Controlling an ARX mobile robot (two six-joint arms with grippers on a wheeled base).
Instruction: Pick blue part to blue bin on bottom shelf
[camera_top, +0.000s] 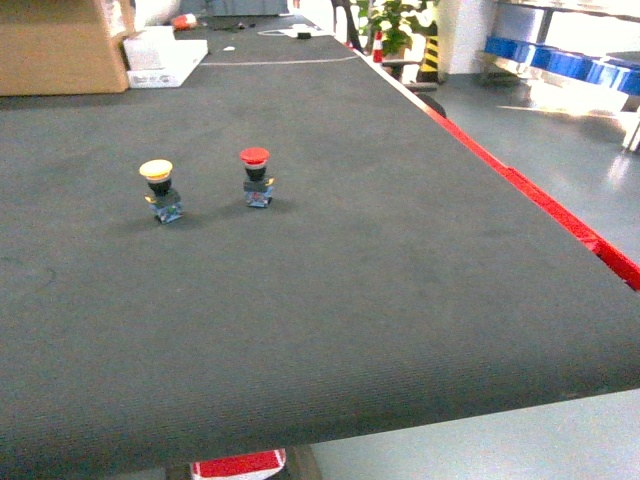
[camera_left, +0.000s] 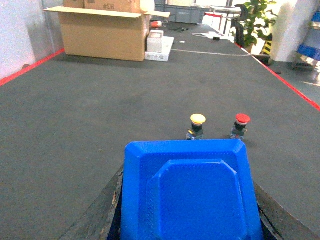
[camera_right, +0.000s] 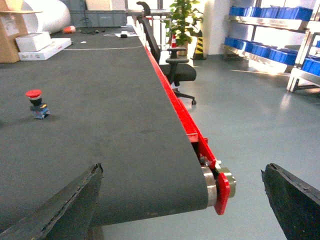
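The blue part, a glossy boxy plastic block with bevelled corners and a raised centre panel, sits clamped in the left tool, just short of the yellow-capped push button on the dark ribbed surface. The right tool hangs with fingers apart over the surface's red edge.

1. My left pincer shows only in its own wrist view: two dark fingers low at either side of the frame, closed against a blue part held between them.
2. My right pincer has its dark fingers spread wide apart, with nothing between them.
3. Neither arm appears in my head view.
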